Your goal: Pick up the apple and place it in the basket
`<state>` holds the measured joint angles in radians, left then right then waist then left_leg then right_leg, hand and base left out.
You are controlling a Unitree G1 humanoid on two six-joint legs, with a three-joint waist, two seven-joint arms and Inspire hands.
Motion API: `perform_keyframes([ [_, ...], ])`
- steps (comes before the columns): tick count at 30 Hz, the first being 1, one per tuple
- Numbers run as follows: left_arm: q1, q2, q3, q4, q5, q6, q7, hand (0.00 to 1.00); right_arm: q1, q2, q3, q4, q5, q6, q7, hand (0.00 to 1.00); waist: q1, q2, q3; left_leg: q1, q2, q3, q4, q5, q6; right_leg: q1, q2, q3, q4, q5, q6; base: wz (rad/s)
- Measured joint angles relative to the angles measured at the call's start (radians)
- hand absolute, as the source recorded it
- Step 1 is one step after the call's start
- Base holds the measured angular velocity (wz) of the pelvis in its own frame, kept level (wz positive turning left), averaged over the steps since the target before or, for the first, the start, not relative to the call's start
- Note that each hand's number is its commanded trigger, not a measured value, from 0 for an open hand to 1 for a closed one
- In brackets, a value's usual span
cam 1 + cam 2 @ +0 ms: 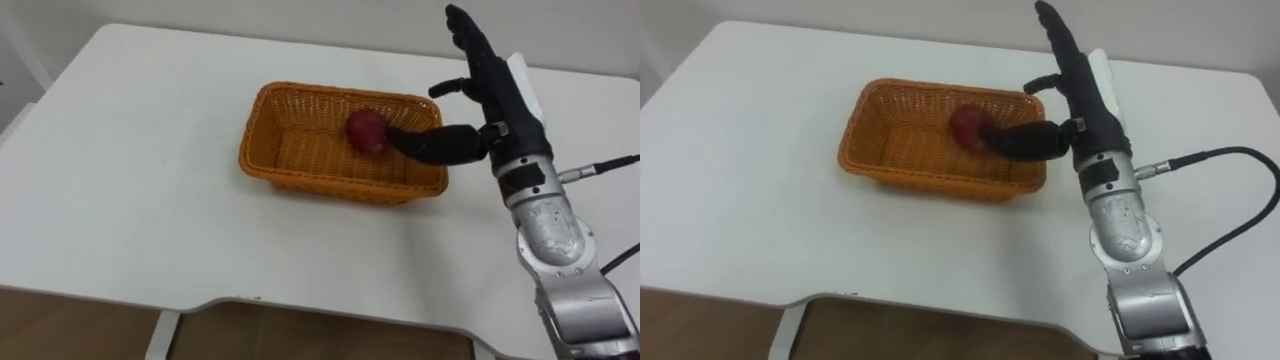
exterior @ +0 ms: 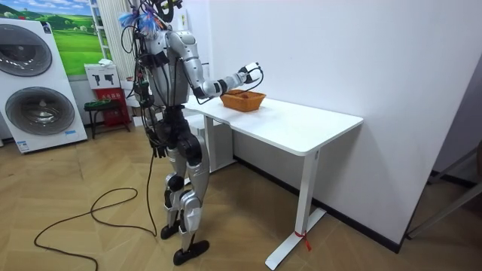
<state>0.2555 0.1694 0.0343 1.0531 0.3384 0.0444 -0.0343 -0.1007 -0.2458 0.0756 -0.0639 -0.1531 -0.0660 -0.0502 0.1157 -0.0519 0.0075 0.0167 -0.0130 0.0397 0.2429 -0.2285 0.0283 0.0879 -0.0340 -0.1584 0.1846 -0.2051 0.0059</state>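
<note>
The right hand holds most of its fingers straight and close together. Its thumb reaches over the right rim of the wicker basket, and the tip is above the red apple lying inside near the far right corner. Bare white table surrounds the basket.

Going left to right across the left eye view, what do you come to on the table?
The basket by its left rim → apple inside it → right hand, open, its thumb reaching toward the apple.
</note>
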Motion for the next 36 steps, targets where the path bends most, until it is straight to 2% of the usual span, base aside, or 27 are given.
perform_keyframes([
  [6, -0.003, 0.0, 0.0, -0.005, 0.002, 0.001, 0.0, 0.0, 0.0, 0.0, 0.049, 0.001, 0.003, 0.003, 0.011, 0.0, 0.0, 0.006, 0.0027, -0.006, 0.0, 0.001, -0.001, 0.0, 0.0, -0.003, 0.0, 0.003, 0.0, 0.0, 0.0, 0.0],
  [14, -0.007, 0.0, 0.004, -0.005, 0.006, 0.001, 0.005, 0.0, 0.003, 0.0, 0.035, 0.019, 0.016, 0.003, -0.015, 0.0, -0.009, 0.008, 0.0023, 0.0, -0.001, 0.001, -0.002, 0.0, 0.0, 0.001, 0.0, 0.006, 0.0, 0.0, 0.0, 0.0],
  [17, -0.001, -0.004, 0.03, -0.005, 0.008, 0.001, 0.009, 0.0, 0.003, -0.001, -0.027, 0.017, 0.02, 0.002, -0.056, 0.0, -0.028, 0.004, -0.0002, 0.0, -0.001, 0.0, -0.003, 0.001, 0.001, 0.001, -0.001, 0.001, 0.001, 0.0, 0.0, 0.04],
  [20, 0.005, -0.005, 0.067, 0.008, 0.005, -0.002, 0.03, 0.0, 0.005, 0.0, -0.13, 0.016, 0.033, -0.01, -0.145, 0.0, -0.045, 0.001, -0.0037, 0.003, -0.001, 0.0, -0.004, 0.001, 0.001, 0.002, -0.001, 0.003, 0.001, 0.0, 0.0, 0.0],
  [22, 0.019, -0.004, 0.072, 0.012, 0.001, -0.003, 0.051, 0.0, 0.013, -0.001, -0.203, 0.019, 0.049, -0.032, -0.235, 0.0, -0.068, 0.0, -0.0066, 0.007, -0.001, -0.001, -0.007, 0.001, 0.001, 0.006, -0.001, 0.0, -0.001, 0.0, 0.0, 0.0],
  [28, 0.069, -0.005, 0.104, 0.008, -0.013, -0.006, 0.073, 0.0, 0.032, -0.008, -0.424, 0.063, 0.102, -0.044, -0.454, 0.0, -0.147, 0.0, -0.0102, 0.015, -0.001, -0.001, -0.007, 0.001, 0.001, 0.014, -0.001, -0.007, -0.001, 0.0, 0.0, 0.01],
  [33, 0.07, -0.004, 0.126, 0.005, -0.023, -0.007, 0.076, 0.0, 0.093, -0.014, -0.536, 0.144, 0.203, -0.052, -0.621, 0.0, -0.171, 0.004, -0.0124, 0.014, 0.0, 0.013, -0.007, 0.001, 0.0, 0.008, 0.0, 0.008, -0.001, 0.0, 0.0, -0.09],
  [34, 0.07, -0.004, 0.128, 0.0, -0.022, -0.007, 0.076, 0.0, 0.1, -0.016, -0.561, 0.188, 0.22, -0.054, -0.651, 0.0, -0.193, 0.004, -0.0145, 0.013, 0.0, 0.013, -0.005, 0.001, 0.0, 0.007, 0.0, 0.008, 0.0, 0.0, 0.0, -0.1],
  [36, 0.072, -0.004, 0.135, -0.015, -0.022, -0.008, 0.077, 0.0, 0.142, -0.017, -0.598, 0.236, 0.249, -0.054, -0.695, 0.0, -0.194, 0.003, -0.0156, 0.013, 0.0, 0.015, -0.006, 0.001, 0.0, 0.008, -0.001, 0.011, 0.001, 0.0, 0.0, -0.02],
])
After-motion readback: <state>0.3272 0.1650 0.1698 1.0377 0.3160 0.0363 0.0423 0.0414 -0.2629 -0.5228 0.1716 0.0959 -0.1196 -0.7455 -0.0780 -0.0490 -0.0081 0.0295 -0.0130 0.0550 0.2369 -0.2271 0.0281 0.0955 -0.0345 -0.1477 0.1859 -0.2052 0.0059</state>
